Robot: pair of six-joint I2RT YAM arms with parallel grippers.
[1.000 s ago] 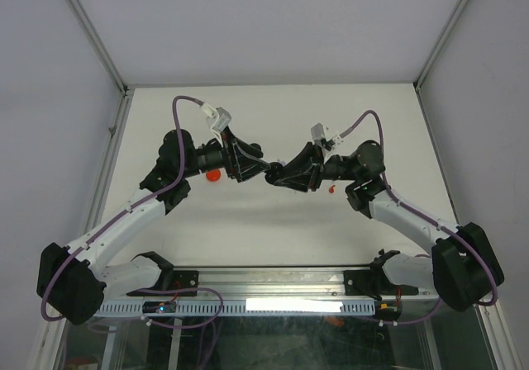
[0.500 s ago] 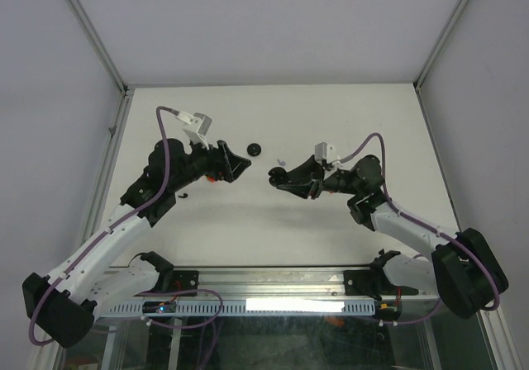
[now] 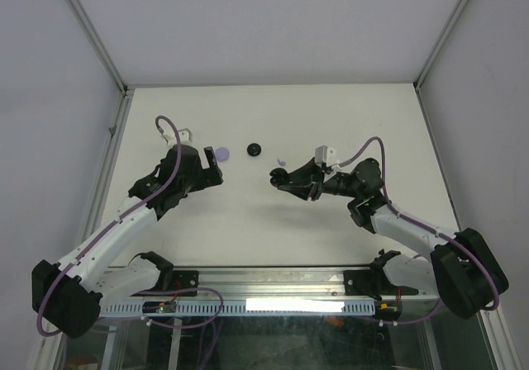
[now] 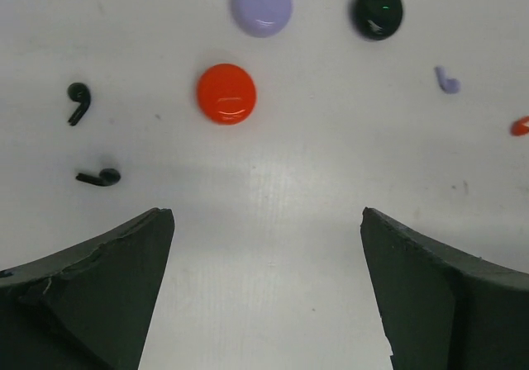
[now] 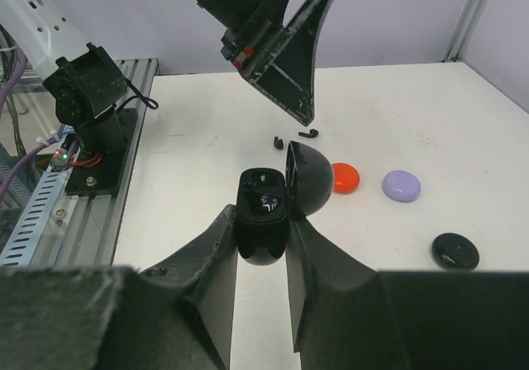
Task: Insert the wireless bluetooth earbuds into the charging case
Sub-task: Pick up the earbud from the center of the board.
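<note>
Currently the right hand (image 5: pixel 263 228) is clamped on the base of an open black charging case (image 5: pixel 263 192), held above the worktop (image 4: pixel 273 188) with its domed lid swung up at the far side. Whether its two wells are filled cannot be told. The left hand (image 4: pixel 266 221) is fully spread, with nothing between its fingers, and hovers over the loose parts. Toward the left of its wrist view lie the far black earbud (image 4: pixel 78 102) and the near black earbud (image 4: pixel 101 176), close together but not touching. Each is judged very light, rigid and glossy, so it is likely to slide or flip under a finger. Take hold across the junction of bulb and stem, with the fingers low to the worktop and light force. A lilac earbud (image 4: pixel 447 81) and a red earbud (image 4: pixel 521 125) lie well apart to the right. The red round case (image 4: pixel 226 94) sits nearest the black pair and is the likeliest obstacle. The lilac round case (image 4: pixel 261 4) and the black round case (image 4: pixel 378 10) lie farther out.
</note>
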